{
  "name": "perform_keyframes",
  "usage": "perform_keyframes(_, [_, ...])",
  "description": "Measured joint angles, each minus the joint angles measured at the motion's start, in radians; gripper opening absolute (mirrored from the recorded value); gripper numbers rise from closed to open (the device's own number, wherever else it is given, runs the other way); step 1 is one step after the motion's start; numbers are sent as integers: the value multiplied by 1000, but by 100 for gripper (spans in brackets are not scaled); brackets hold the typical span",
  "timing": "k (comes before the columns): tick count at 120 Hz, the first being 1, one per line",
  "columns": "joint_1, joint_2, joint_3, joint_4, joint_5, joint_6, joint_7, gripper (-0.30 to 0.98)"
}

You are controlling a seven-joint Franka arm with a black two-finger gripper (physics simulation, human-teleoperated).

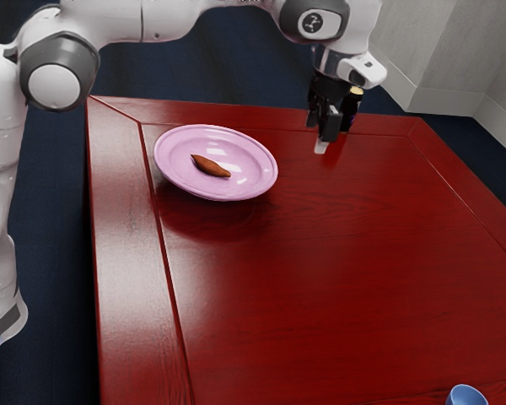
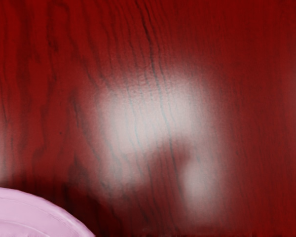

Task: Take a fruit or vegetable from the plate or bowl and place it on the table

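White and grey, the arm (image 1: 122, 18) stands at the exterior view's left and reaches over the glossy red wooden table (image 1: 320, 278). Next comes the pink plate (image 1: 257, 180), whose rim also curves into the wrist view beside streaked grain and pale glare. On it lies the brown vegetable (image 1: 211, 166), slim and tapered, near the middle. Farther right, well apart from the plate, the black gripper (image 1: 321, 134) hangs above the table; whether it is wide or narrow I cannot tell. Just past it shows a dark container (image 1: 352, 110) with a yellowish top, partly hidden. Rightmost, a blue cup (image 1: 467, 396) sits at the lower edge, partly cut off.
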State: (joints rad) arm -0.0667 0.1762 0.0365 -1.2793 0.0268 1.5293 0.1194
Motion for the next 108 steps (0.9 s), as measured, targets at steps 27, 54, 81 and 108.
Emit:
perform_keyframes(27, [22,16,7,12,-22,-11,-7,68])
perform_keyframes(54, [36,3,22,-4,-33,-46,16,68])
perform_keyframes(81, [62,-93,109,-208,-34,-26,163,68])
perform_keyframes(108, [88,-235,132,-432,-6,42,291,68])
